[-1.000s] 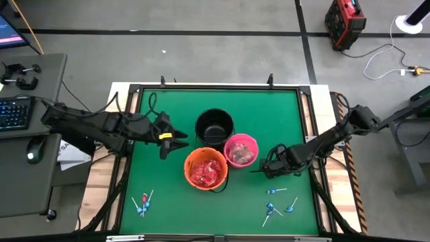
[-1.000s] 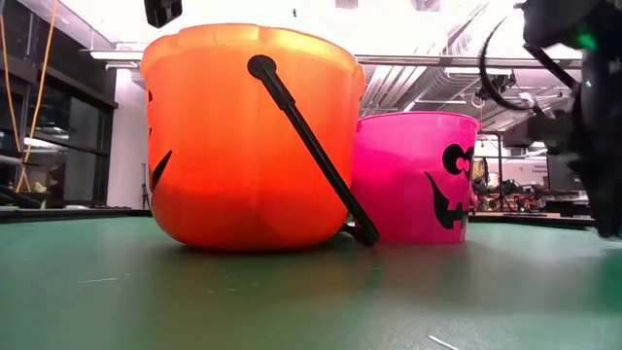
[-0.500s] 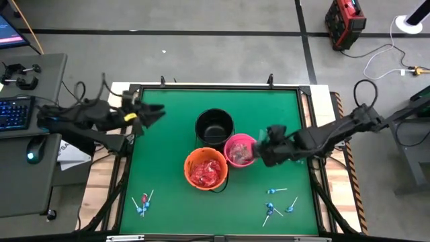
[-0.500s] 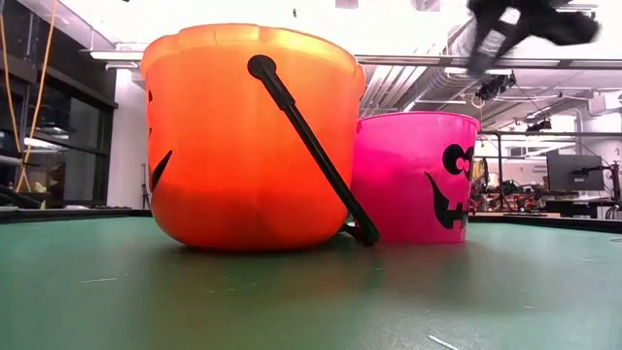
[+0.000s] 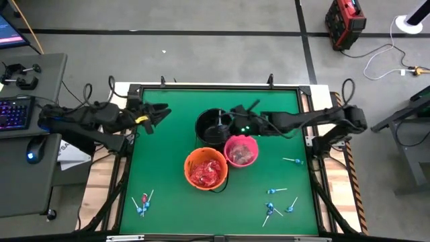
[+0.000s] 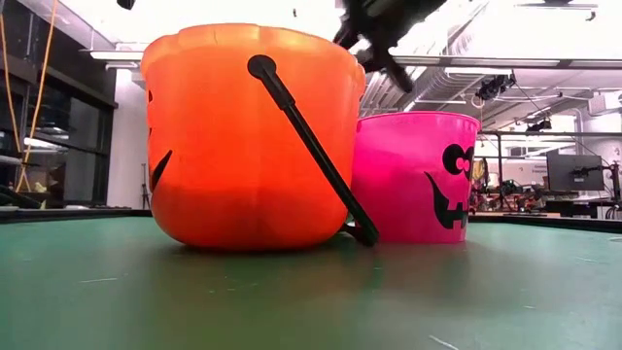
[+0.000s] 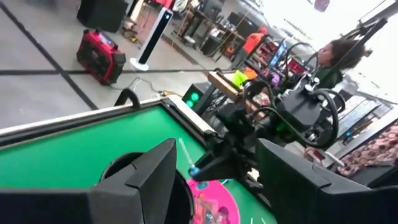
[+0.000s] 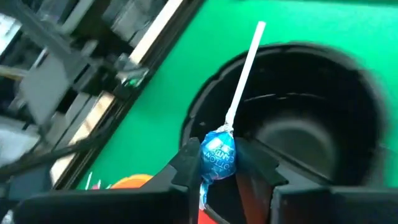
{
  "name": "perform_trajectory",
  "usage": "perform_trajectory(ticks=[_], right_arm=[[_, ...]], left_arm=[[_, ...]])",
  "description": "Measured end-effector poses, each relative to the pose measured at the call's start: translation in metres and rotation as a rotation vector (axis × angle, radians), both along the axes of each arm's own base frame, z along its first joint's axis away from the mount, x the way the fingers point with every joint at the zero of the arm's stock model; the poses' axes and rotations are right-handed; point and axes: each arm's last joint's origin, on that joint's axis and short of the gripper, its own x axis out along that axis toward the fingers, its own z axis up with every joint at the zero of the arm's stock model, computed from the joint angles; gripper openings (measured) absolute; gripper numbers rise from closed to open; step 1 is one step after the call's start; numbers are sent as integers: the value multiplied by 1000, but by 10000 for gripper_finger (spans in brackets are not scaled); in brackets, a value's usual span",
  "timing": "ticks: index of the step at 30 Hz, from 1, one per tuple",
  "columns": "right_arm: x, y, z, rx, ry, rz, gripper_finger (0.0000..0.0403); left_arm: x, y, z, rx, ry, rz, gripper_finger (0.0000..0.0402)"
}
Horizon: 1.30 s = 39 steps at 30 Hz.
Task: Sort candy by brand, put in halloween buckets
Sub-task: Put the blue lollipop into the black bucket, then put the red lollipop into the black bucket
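My right gripper (image 5: pixel 233 116) hangs above the right part of the black bucket (image 5: pixel 213 128) and is shut on a blue-headed lollipop (image 8: pixel 217 155). The black bucket (image 8: pixel 305 118) lies open beneath it. The pink bucket (image 5: pixel 241 150) and the orange bucket (image 5: pixel 205 169) stand nearer, the pink one with pale packets inside, the orange one with red. In the low view the orange bucket (image 6: pixel 248 136) and the pink bucket (image 6: pixel 418 175) stand side by side. My left gripper (image 5: pixel 158 115) waits open over the table's far left part. Loose lollipops (image 5: pixel 279 202) lie on the near right, others (image 5: pixel 141 204) on the near left. My right gripper pinches the lollipop's blue wrapped head (image 8: pixel 219 163) between its two fingertips. The white stick (image 8: pixel 244 74) juts out past the fingers, over the black bucket's opening. The lollipop is lifted clear of the table and the buckets.
One lollipop (image 5: pixel 292 161) lies alone right of the pink bucket. The orange bucket's black handle (image 6: pixel 311 146) leans down its front. Bare green mat spreads along the left side and the near middle. A black frame (image 5: pixel 215 86) rims the table.
My right gripper has risen from the mat right of the pink bucket and swung toward the far left, ending over the black bucket with a lollipop. My left gripper has drawn back from beside the buckets toward the table's left edge.
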Motion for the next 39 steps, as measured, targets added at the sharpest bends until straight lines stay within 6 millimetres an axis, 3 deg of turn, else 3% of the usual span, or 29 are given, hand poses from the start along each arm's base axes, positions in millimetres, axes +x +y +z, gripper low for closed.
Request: perform_trajectory(ticks=[4,9,14,17,20,24,26,30,33,39], right_arm=[[12,-14,-17,17,39,50,94],[16,-23,-28,15,80,82,177],[7,-31,-15,-49,75,112,247],[-6,-35,-2,-56,84,104,257],[-25,-30,12,-81,125,146,259],[-57,-14,25,-90,231,166,259],[-73,-7,29,-90,295,139,259],[-98,5,30,-95,409,35,259],[-106,11,29,-99,454,-13,259],[-107,14,29,-107,448,-21,259]], left_arm=[[12,-2,-6,3,40,0,208],[25,-5,-13,12,91,0,208],[33,-7,-18,19,124,-1,208],[36,-9,-21,10,149,-62,208],[36,-15,-31,-77,245,-259,208],[25,-36,-71,-436,623,-423,204],[17,-49,-97,-604,835,-364,201],[8,-85,-144,-846,1072,-265,197],[4,-114,-172,-941,1190,-209,195],[-4,-166,-206,-1057,1256,-73,192]])
